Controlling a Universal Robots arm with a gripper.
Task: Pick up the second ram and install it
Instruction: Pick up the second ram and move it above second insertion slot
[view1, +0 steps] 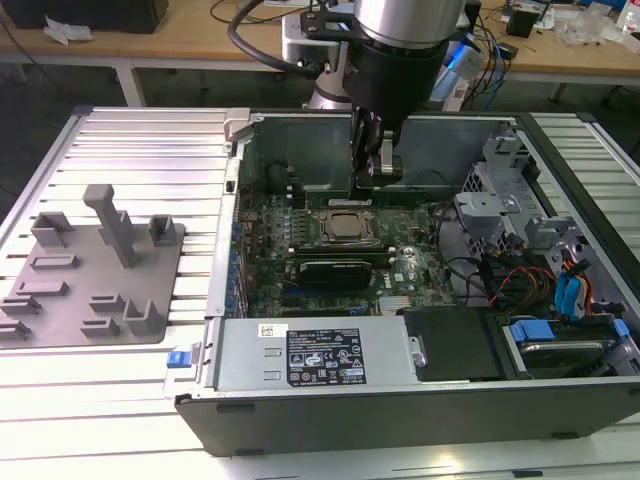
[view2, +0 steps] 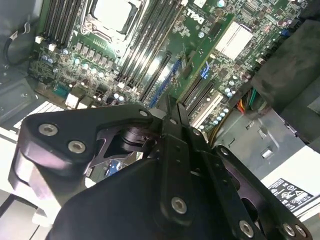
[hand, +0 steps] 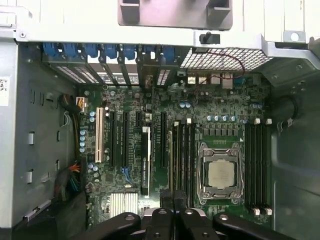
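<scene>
The exterior view takes in most of the slatted table (view1: 130, 135). The grey moulded tray (view1: 60, 300) lies toward the table's edge on the exterior view's left. The open computer case (view1: 400, 410) stands beside it and reaches toward the edge on the exterior view's right. In that view the arm (view1: 400, 40) drops in from above. The gripper (view1: 376, 178) hangs inside the case, over the motherboard (view1: 270, 250) and beyond the silver-topped processor (view1: 346, 226), toward the board's edge farthest from that camera.

The first wrist view looks straight down on the board and shows what the exterior view cannot. Rows of memory slots (hand: 183, 160) run along both sides of the processor. A dark stick (hand: 145, 160) stands upright in a slot a few rows out from the socket, near the board's middle. There the fingertips (hand: 167, 202) line up with the slots just beside the socket.

The second wrist view gives the close look at the tool. The two fingers (view2: 175, 150) are pressed almost together, and a long green stick juts out from between their tips. This looks like the second ram (view2: 167, 102), with its broad face showing from this angle. It is held well clear of the board, above the memory slots next to the processor and touching none of them.
</scene>
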